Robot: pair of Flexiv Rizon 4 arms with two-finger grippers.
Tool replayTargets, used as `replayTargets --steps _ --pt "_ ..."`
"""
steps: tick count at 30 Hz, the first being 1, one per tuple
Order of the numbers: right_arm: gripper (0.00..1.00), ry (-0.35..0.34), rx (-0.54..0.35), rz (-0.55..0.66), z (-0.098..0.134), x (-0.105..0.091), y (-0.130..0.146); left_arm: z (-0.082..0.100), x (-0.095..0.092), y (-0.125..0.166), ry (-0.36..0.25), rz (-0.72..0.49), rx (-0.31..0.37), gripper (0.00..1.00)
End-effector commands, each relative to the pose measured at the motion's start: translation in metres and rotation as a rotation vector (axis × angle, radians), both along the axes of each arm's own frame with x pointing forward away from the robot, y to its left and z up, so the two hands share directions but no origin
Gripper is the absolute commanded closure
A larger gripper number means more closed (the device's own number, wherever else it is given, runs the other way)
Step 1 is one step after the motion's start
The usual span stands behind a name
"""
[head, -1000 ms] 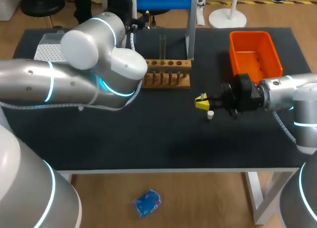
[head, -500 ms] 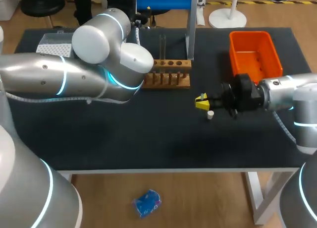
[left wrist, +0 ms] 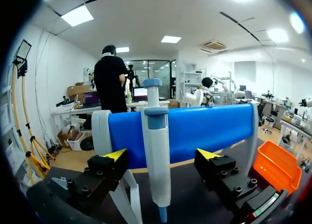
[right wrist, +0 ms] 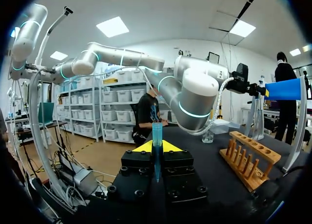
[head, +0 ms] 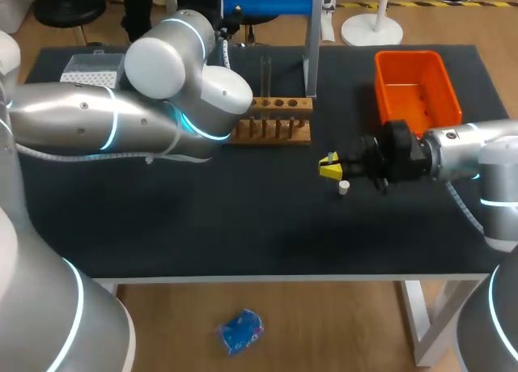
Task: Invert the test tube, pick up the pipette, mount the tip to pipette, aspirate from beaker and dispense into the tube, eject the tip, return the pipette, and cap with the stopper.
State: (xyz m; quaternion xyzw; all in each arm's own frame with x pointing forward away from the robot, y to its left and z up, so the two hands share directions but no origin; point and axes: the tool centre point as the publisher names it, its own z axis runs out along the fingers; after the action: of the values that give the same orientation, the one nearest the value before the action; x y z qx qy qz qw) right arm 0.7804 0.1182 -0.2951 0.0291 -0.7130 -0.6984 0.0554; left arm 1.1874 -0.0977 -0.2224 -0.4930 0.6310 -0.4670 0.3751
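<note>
- As you look down from the head view, your left arm (head: pixel 121 125) comes in from the left and reaches to the back of the table (head: pixel 243 226). Its bulk hides part of its own gripper there.
- From the left wrist view, the left gripper (left wrist: pixel 161 155) has its fingers well apart. The pipette (left wrist: pixel 157 151) stands upright between them, and neither yellow tip touches it.
- Your pipette hangs on the blue stand (left wrist: pixel 195 131), its plunger end above the blue bar and its narrow end pointing down.
- Your right arm (head: pixel 473 158) comes in from the right and lies low over the table, with the right gripper (head: pixel 329 167) pointing toward the middle.
- From the right wrist view, that gripper's fingers are pressed together on a blue pipette tip (right wrist: pixel 157 136). The tip stands upright between the yellow tips, wide end up.
- You have the white stopper (head: pixel 344 187) lying on the table just beside the right gripper's fingertips, not held.
- A wooden rack (head: pixel 271 120) sits near the back, between the left arm and the blue stand's post. A thin clear test tube (head: pixel 265 79) stands upright in it.
- An orange bin (head: pixel 417 85) sits at the back right, beside the right arm.
- A white tip box (head: pixel 89 69) shows at the back left, partly behind the left arm.
- Beyond the rack in the right wrist view, a small clear beaker (right wrist: pixel 208 137) stands on the table under the left arm. You cannot tell what it holds.
</note>
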Motion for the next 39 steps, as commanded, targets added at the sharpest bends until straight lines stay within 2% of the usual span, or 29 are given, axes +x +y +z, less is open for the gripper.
replayTargets --steps 1,6,7,11,13,23,24,27,28,39 --pt "1.0 0.0 0.0 0.0 0.0001 -0.0002 -0.0005 -0.007 0.0069 -0.0042 -0.006 0.012 0.0 0.16" --pt "1.0 0.0 0.0 0.0 0.0001 -0.0002 -0.0005 -0.0065 0.0076 -0.0042 -0.002 0.048 -0.008 0.27" --pt "1.0 0.0 0.0 0.0 0.0001 -0.0002 -0.0005 -0.0065 0.0078 -0.0042 -0.004 0.046 -0.008 0.37" --pt "1.0 0.0 0.0 0.0 0.0001 -0.0002 -0.0005 -0.0072 0.0071 -0.005 -0.006 0.071 -0.009 0.42" --pt "1.0 0.0 0.0 0.0 0.0001 -0.0002 -0.0005 -0.0078 0.0069 -0.0058 -0.003 0.08 -0.011 0.51" --pt "1.0 0.0 0.0 0.0 0.0001 -0.0002 -0.0005 -0.0082 0.006 -0.0054 0.002 0.13 -0.004 0.64" --pt "1.0 0.0 0.0 0.0 0.0001 -0.0002 -0.0005 -0.0083 0.0061 -0.0055 0.003 0.125 -0.011 0.67" --pt "1.0 0.0 0.0 0.0 0.0001 -0.0002 -0.0005 -0.0085 0.0063 -0.0045 0.006 0.139 -0.01 0.87" --pt "1.0 0.0 0.0 0.0 0.0001 -0.0002 -0.0005 -0.0085 0.0063 -0.0045 0.005 0.144 -0.01 1.0" --pt "1.0 0.0 0.0 0.0 0.0001 -0.0002 -0.0005 -0.0027 0.0028 -0.0011 0.01 0.156 -0.013 1.0"
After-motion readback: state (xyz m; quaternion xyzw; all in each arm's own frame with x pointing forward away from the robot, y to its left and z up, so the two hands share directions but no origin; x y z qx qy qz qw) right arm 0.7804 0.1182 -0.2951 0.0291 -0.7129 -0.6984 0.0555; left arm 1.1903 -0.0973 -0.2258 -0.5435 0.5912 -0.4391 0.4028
